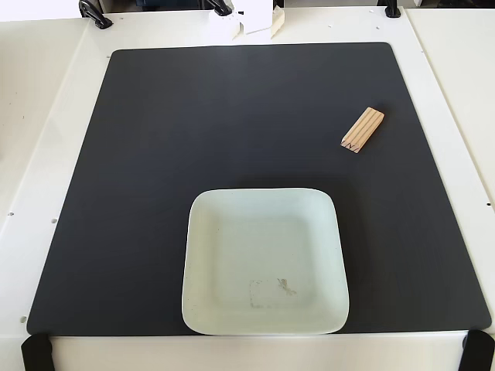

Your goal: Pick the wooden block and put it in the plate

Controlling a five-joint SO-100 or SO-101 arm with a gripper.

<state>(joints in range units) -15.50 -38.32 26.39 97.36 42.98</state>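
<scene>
Fixed view: block (363, 129) lies on mat (155, 154), up-right of empty plate (265, 261); not yet picked; gripper out of frame, state unknown.

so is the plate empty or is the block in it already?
Empty. The plate holds only a faint smudge; the wooden block lies apart on the black mat.

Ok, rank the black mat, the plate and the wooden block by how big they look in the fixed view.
Largest to smallest:
1. black mat
2. plate
3. wooden block
The gaps are wide, so nearness to the camera doesn't change the order.
</scene>
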